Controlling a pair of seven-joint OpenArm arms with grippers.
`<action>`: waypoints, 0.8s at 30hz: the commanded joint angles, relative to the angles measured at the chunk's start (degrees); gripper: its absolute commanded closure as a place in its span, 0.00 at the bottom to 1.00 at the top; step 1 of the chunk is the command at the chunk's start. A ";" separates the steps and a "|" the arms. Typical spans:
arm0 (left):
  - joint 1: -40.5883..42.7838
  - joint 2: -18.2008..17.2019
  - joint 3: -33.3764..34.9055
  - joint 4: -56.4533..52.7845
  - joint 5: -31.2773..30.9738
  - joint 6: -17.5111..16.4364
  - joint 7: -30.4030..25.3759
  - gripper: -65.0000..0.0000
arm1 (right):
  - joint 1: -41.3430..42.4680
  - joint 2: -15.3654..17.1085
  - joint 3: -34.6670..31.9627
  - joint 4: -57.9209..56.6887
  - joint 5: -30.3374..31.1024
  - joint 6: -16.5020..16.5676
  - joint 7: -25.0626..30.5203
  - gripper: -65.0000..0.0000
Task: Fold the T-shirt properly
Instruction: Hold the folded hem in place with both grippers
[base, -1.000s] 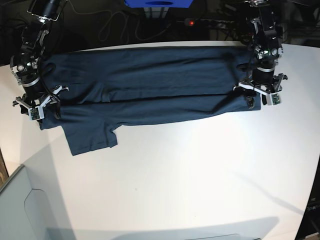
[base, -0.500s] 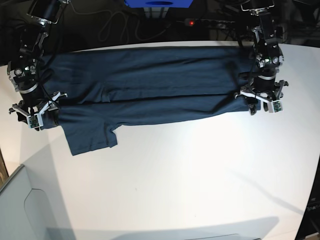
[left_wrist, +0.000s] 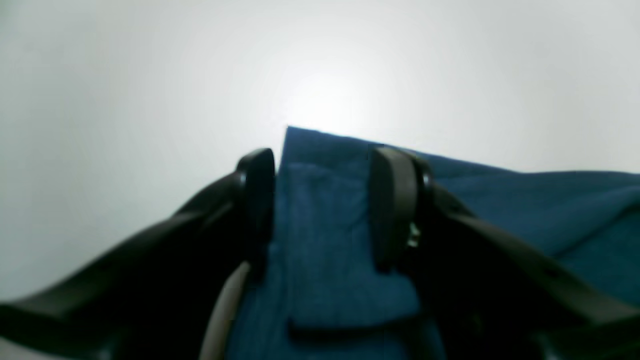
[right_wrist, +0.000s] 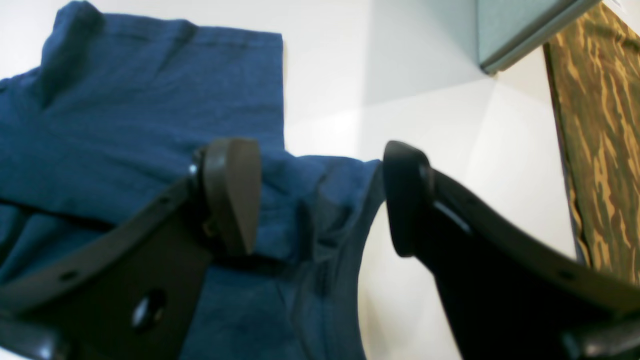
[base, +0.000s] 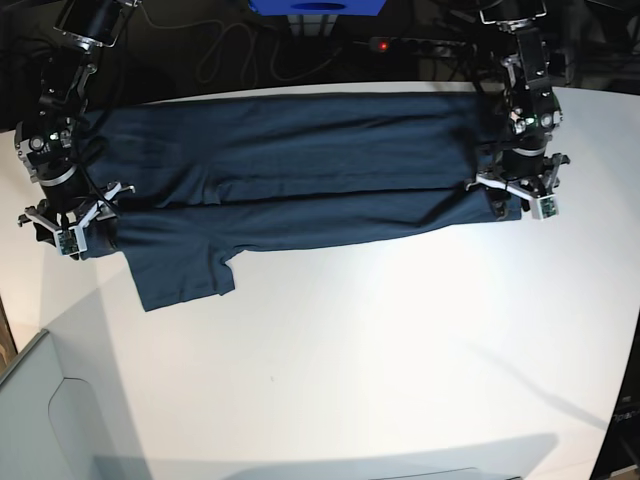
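Shirt status: T-shirt (base: 290, 170) lying flat on white bench (base: 400, 350), long band, one sleeve sticking out. Left gripper (base: 521, 197) and right gripper (base: 72, 218) jaws spread, straddling near-edge corners, not pinching. Judging: both should be closing on all layers, lifting evenly.

No readable text, labels, brand names, numbers or signs appear in any of my views. The T-shirt (base: 300, 170) shows only plain dark blue cloth, with no print or tag visible. The white surface (base: 400, 350) it lies on carries no markings, and my claws show no lettering.
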 joint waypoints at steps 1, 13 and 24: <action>-0.26 -0.51 -0.12 1.02 -0.34 -0.36 -1.44 0.55 | 0.68 0.82 0.22 0.90 0.60 0.23 1.42 0.43; 0.71 -0.51 -0.03 1.72 -0.34 -0.54 -1.44 0.55 | 0.68 0.82 0.22 0.90 0.60 0.23 1.42 0.43; 2.03 -0.51 -0.12 6.12 0.18 -0.27 -1.44 0.55 | 0.68 0.82 0.22 0.90 0.60 0.23 1.42 0.43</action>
